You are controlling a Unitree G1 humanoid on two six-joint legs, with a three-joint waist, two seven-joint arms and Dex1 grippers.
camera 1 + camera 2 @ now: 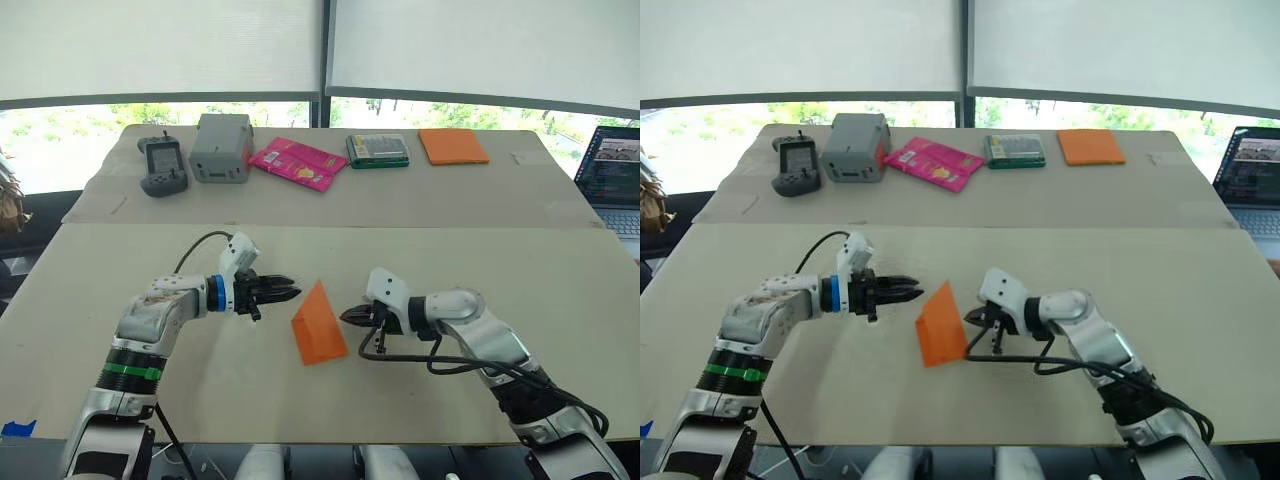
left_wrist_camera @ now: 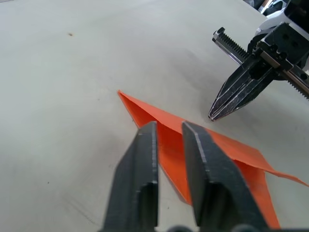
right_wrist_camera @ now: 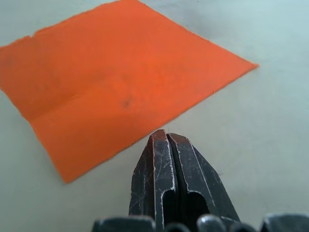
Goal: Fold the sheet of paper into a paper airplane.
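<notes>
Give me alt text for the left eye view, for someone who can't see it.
A folded orange sheet of paper lies on a pale table between the left gripper and the right gripper, both pointing at it without holding it. Along the table's far side sit a handheld controller, grey box, pink packet and orange pad.

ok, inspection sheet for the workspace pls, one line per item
Surface: pale table, far board butted behind it.
Job's things: folded orange paper between the hands, pointed, touched by neither.
Clutter: far board holds controller, grey box, pink packet, green case, orange pad.
Grippers: left hand slightly open; right hand shut, empty.
Cables: black loops at both wrists.
Surroundings: laptop at right, blinds, windows.
</notes>
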